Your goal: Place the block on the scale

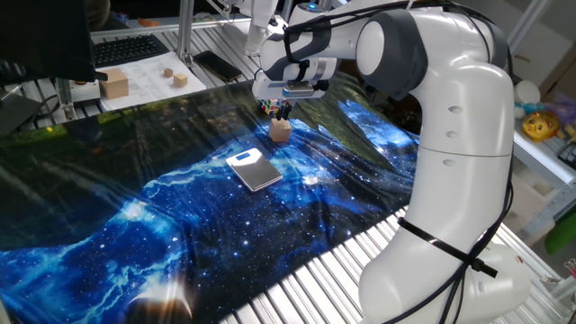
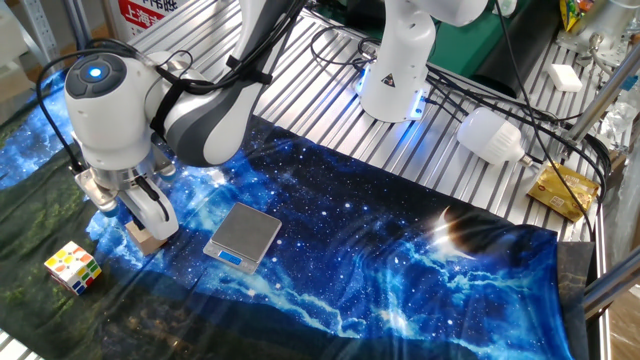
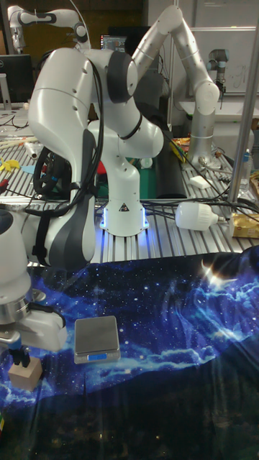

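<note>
The block [image 1: 281,131] is a small light-brown wooden cube resting on the blue galaxy cloth. It also shows as the block [image 2: 143,239] and the block [image 3: 25,374]. My gripper [image 1: 282,112] hangs straight over it, fingertips down at its top face, and is shut with nothing lifted. The gripper [image 2: 140,218] and the gripper [image 3: 19,356] sit at the same spot in the other views. The scale [image 1: 253,169], a thin flat square pad with a grey top, lies a short way off on the cloth, seen too as the scale [image 2: 243,236] and the scale [image 3: 96,337].
A multicoloured puzzle cube [image 2: 73,268] sits on the cloth just beyond the block, away from the scale. A larger tan block [image 1: 114,85] and small wooden pieces [image 1: 180,80] lie on paper off the cloth. The arm's white base [image 2: 397,70] stands behind the cloth.
</note>
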Motion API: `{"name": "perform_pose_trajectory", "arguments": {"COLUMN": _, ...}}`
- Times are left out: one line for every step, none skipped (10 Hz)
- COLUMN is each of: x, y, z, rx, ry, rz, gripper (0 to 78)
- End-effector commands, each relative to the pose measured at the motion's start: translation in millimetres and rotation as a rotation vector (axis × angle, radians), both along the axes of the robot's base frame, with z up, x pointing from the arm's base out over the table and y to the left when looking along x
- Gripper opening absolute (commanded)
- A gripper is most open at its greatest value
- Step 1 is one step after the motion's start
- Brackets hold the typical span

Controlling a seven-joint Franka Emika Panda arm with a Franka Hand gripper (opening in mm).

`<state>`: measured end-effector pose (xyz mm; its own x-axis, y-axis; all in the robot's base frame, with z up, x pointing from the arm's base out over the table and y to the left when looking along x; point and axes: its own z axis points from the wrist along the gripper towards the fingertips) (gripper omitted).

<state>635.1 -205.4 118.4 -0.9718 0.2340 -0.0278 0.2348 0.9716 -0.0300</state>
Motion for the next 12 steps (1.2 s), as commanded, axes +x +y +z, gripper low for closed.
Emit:
{"name": "perform_pose_trajectory", "arguments": {"x": 0.7, "y": -0.9, "z": 1.5, "rx": -0.002, "ry": -0.002, "rz": -0.001, "gripper": 77.4}}
{"name": "perform_pose_trajectory", "arguments": {"x": 0.7, "y": -0.9, "z": 1.5, "rx": -0.002, "ry": -0.002, "rz": -0.001, "gripper": 77.4}}
{"name": "perform_pose_trajectory", "arguments": {"x": 0.7, "y": -0.9, "z": 1.5, "rx": -0.002, "ry": -0.002, "rz": -0.001, "gripper": 77.4}}
{"name": "perform_pose_trajectory", "arguments": {"x": 0.7, "y": -0.9, "z": 1.5, "rx": -0.002, "ry": -0.002, "rz": -0.001, "gripper": 77.4}}
{"name": "perform_pose_trajectory", "arguments": {"x": 0.7, "y": -0.9, "z": 1.5, "rx": -0.002, "ry": -0.002, "rz": -0.001, "gripper": 77.4}}
{"name": "perform_pose_trajectory", "arguments": {"x": 0.7, "y": -0.9, "z": 1.5, "rx": -0.002, "ry": -0.002, "rz": -0.001, "gripper": 77.4}}
{"name": "perform_pose_trajectory", "arguments": {"x": 0.7, "y": -0.9, "z": 1.5, "rx": -0.002, "ry": -0.002, "rz": -0.001, "gripper": 77.4}}
{"name": "perform_pose_trajectory", "arguments": {"x": 0.7, "y": -0.9, "z": 1.5, "rx": -0.002, "ry": -0.002, "rz": -0.001, "gripper": 77.4}}
{"name": "perform_pose_trajectory", "arguments": {"x": 0.7, "y": -0.9, "z": 1.5, "rx": -0.002, "ry": -0.002, "rz": -0.001, "gripper": 77.4}}
{"name": "perform_pose_trajectory", "arguments": {"x": 0.7, "y": -0.9, "z": 1.5, "rx": -0.002, "ry": -0.002, "rz": -0.001, "gripper": 77.4}}
{"name": "perform_pose_trajectory", "arguments": {"x": -0.1, "y": -0.9, "z": 0.2, "rx": -0.002, "ry": 0.01, "rz": 0.008, "gripper": 77.4}}
{"name": "perform_pose_trajectory", "arguments": {"x": -0.5, "y": -0.9, "z": -0.1, "rx": -0.002, "ry": 0.01, "rz": 0.007, "gripper": 77.4}}
